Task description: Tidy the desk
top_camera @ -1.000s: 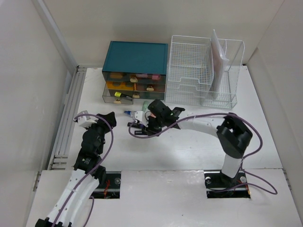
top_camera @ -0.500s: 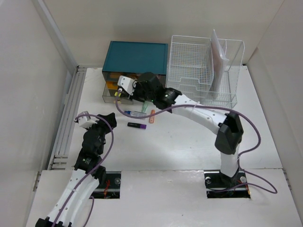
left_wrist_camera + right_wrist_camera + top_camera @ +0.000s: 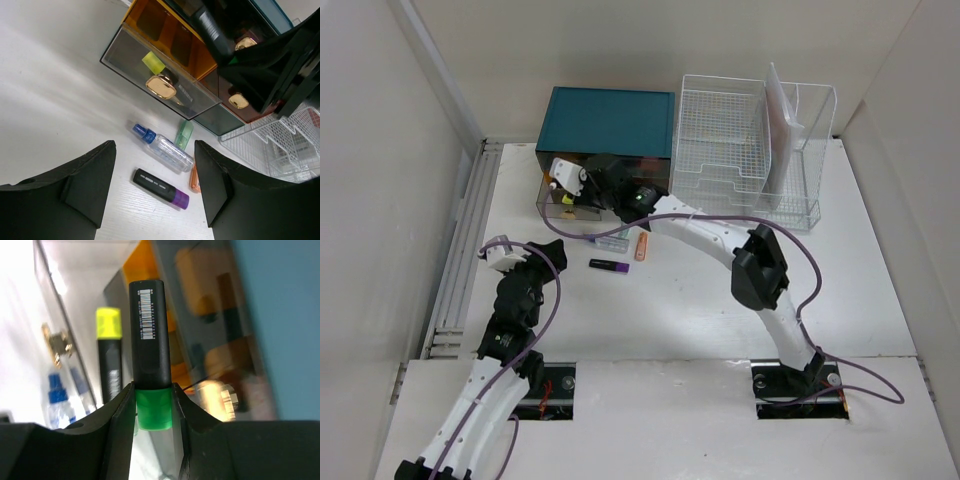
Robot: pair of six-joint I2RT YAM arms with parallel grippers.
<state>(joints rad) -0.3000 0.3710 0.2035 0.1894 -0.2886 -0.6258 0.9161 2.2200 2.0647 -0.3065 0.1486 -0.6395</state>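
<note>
Reaching across the counter (image 3: 700, 310), the right pincer (image 3: 576, 198) sits at the open bottom drawer (image 3: 570, 212) of the teal cabinet (image 3: 610, 120). The left pincer (image 3: 542, 255) hangs over the counter's left side, near the grey rail (image 3: 460, 260). The counter fills the top view: white, flat, rigid, surely heavy and fixed. My call is that nothing on it is worth gripping, and only the light loose bits on it get lifted.

Left wrist: the left pincer's fingers are apart and empty. Below lie a purple marker (image 3: 161, 188), a clear spray bottle (image 3: 164, 149), a green piece (image 3: 184, 134) and an orange piece (image 3: 193, 179), close together in front of the drawers.

Right wrist: the right pincer is clamped on a green-capped marker (image 3: 149, 340) at its cap end. A yellow-capped marker (image 3: 109, 360) lies in the drawer beyond. The held barrel has a barcode sticker with unreadable digits, and no brand is legible.
</note>
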